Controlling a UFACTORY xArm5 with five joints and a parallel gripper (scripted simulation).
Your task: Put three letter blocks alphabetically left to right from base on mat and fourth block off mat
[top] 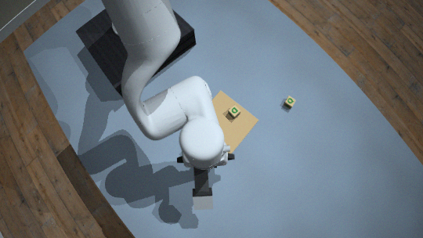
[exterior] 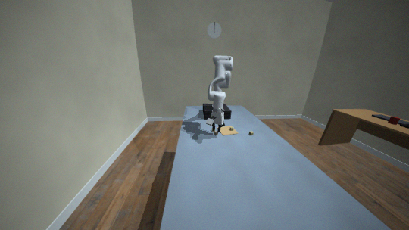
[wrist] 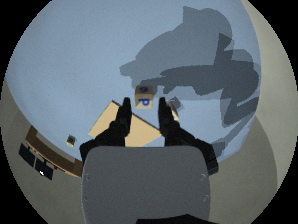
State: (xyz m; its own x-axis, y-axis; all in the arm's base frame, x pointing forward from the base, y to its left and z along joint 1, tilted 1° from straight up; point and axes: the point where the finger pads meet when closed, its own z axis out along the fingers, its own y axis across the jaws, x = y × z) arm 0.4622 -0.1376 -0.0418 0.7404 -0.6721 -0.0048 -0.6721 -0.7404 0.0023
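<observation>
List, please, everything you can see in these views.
Table: one, blue-grey, on wood floor.
Mat: one, tan, partly under the arm.
Block on the mat: one, tan, green letter.
Block off the mat: one, tan, green letter, on bare table.
Blue-marked block: one, seen between the fingertips, wrist view.
Clock: one, pale, back wall.
Side table: one, wooden, at right.
Base: one, black, table's end.
Arm: one, white.
Gripper: one, dark, open, low beside the mat.
</observation>
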